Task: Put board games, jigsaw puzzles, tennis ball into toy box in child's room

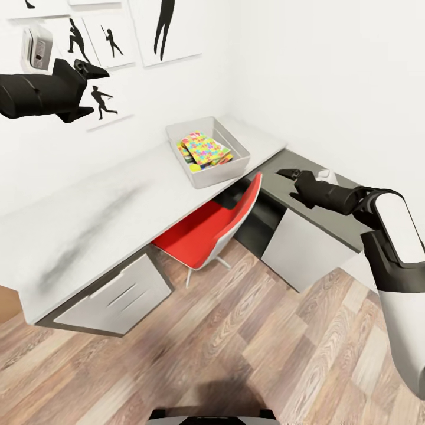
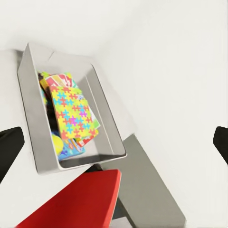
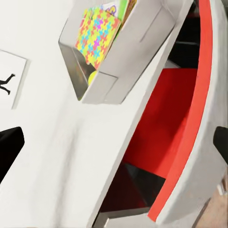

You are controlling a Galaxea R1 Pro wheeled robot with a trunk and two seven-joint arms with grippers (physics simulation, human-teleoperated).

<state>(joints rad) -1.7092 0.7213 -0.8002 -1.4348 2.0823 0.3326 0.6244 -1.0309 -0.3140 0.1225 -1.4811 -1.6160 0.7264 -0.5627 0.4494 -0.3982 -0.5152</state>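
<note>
**Grey toy box already stacked, the count inside unsure**

Grey and shallow, the toy box (image 1: 236,154) sits on the light top of the table (image 1: 106,206) near the inner corner, just above the red chair (image 1: 215,227) tucked under it. A jigsaw puzzle (image 1: 203,147) with its bright interlocking pattern lies on top of the pile inside. Under it, in your left wrist view, you can see edges of other printed boxes (image 2: 71,80), one showing green and red, and a yellow-green patch low in the box that is probably the tennis ball (image 2: 57,144). The right wrist view shows the same yellow-green spot (image 3: 92,76) at the bottom of the box.

How many of the six toys are in there you cannot settle from these views; the stack hides what lies below. The tabletop that shows around the box carries no toys, so the table's share looks done. The bed is out of view, so whether its two games have been brought over you cannot confirm.

Your left gripper (image 1: 90,88) hangs high by the wall pictures with its jaws spread and nothing between them. Your right gripper (image 1: 287,173) reaches over the dark cabinet section, jaws also parted and empty.
</note>
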